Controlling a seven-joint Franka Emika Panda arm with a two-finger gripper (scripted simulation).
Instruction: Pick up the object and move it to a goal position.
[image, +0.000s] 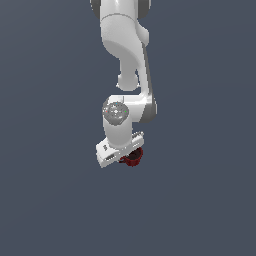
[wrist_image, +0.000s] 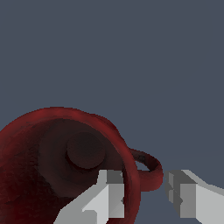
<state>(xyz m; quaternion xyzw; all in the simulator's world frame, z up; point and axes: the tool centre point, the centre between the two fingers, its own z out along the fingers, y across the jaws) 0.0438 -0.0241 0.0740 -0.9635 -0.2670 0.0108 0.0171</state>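
In your exterior view, the white arm (image: 125, 60) hangs down the middle, and the dark red mug (image: 133, 158) peeks out just under the gripper (image: 125, 156). In your wrist view, one finger (wrist_image: 107, 197) sits inside the mug's rim, the other (wrist_image: 186, 197) beyond the handle (wrist_image: 148, 168), the gap between them not closed.

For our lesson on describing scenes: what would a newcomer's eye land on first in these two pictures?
In the wrist view, the dark red mug fills the near corner, its dark inside facing the camera, with one finger of the claw inside the rim and the other outside by the loop handle. In the exterior view, the white arm hangs down the middle against a plain grey-blue background, the mug small and red beneath the claw.
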